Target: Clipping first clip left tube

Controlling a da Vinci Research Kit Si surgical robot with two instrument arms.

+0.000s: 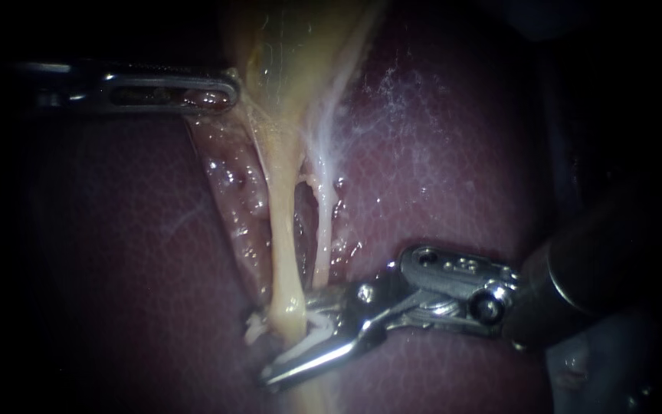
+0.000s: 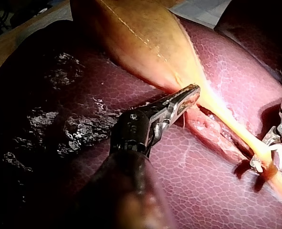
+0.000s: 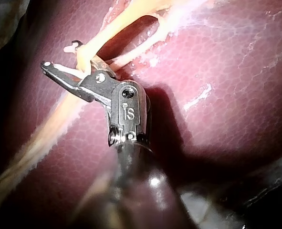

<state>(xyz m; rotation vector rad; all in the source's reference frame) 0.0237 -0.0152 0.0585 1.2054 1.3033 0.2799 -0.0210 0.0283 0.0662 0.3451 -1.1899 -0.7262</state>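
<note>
A: Where was the left tube (image 1: 285, 253) at that moment?

B: It ran down from the narrow end of the gallbladder (image 1: 285, 54), pale yellow and drawn straight over the liver (image 1: 116, 268). Its lower part passed between the jaws of the right instrument (image 1: 293, 337).

A: And the jaws themselves?

B: They stood a little apart, one on each side of the tube, with a white clip (image 1: 304, 341) seated between them. Both jaws touched the clip, so they were grasping it. One end of the clip showed just beyond the tube, on the far side.

A: Was the right tube (image 1: 323, 230) inside too?

B: No. It was thinner and whiter, lay just beside the left one, and stayed outside the jaws.

A: What about the left instrument (image 1: 220, 90)?

B: It came in higher up. Its jaws were clenched on the edge of the gallbladder near the neck, and pinkish tissue showed through the slot of the jaw. It was well apart from the clip.
</note>
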